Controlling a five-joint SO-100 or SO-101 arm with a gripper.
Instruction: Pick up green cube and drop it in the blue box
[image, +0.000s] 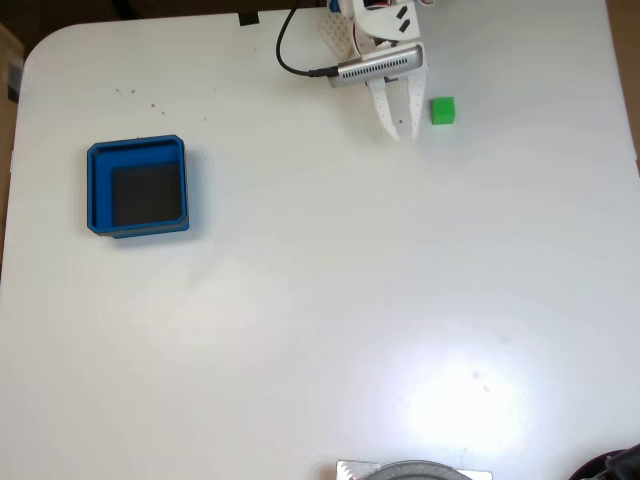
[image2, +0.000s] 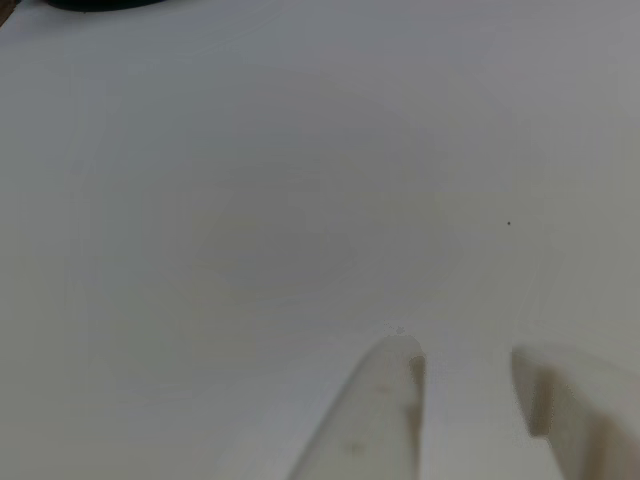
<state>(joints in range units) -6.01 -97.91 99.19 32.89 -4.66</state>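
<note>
In the fixed view the small green cube (image: 442, 111) sits on the white table near the back edge, right of centre. My white gripper (image: 403, 131) points mostly level, out over the table toward the front, just left of the cube, a short gap away from it and not touching. Its fingers are parted a little and hold nothing. The other view looks past the gripper (image2: 465, 365) at bare white table, with one pale finger (image2: 375, 420) lower centre and the other at the lower right. The blue box (image: 137, 187), a shallow square tray with a dark floor, stands far off at the table's left side.
A black cable (image: 290, 50) loops from the arm's silver wrist camera bar (image: 378, 67) toward the back edge. A grey round object (image: 415, 470) pokes in at the front edge, and a dark thing (image: 612, 464) at the front right corner. Wide white table (image: 330, 300) lies between cube and box.
</note>
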